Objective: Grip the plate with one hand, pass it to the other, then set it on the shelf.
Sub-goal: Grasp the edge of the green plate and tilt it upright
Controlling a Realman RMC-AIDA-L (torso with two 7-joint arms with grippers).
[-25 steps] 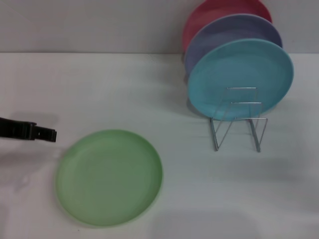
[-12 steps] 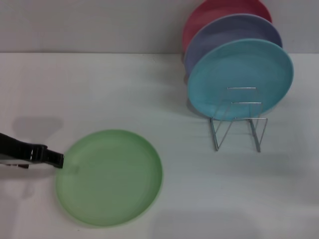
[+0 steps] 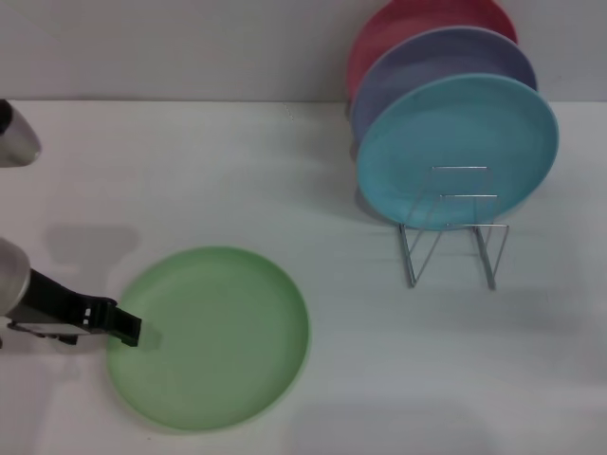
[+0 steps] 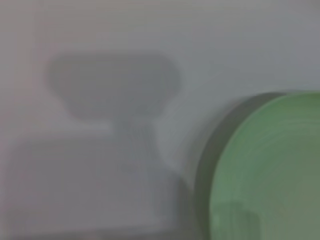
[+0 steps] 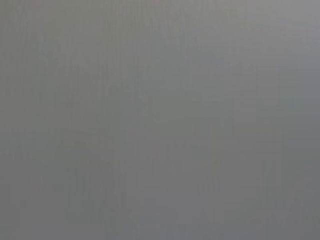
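Note:
The light green plate lies flat on the white table at the front left. My left gripper comes in low from the left, and its black tip reaches over the plate's left rim. The left wrist view shows that same plate edge and the gripper's shadow on the table. The shelf, a thin silver wire rack, stands at the right. My right gripper is out of view; its wrist view shows only plain grey.
Three plates stand upright in the rack: a turquoise plate in front, a lavender plate behind it and a pink plate at the back. A grey wall runs behind the white table.
My left gripper has moved down toward the table's front and rightward, from beside the plate to over its left rim. The plate and rack have not moved.

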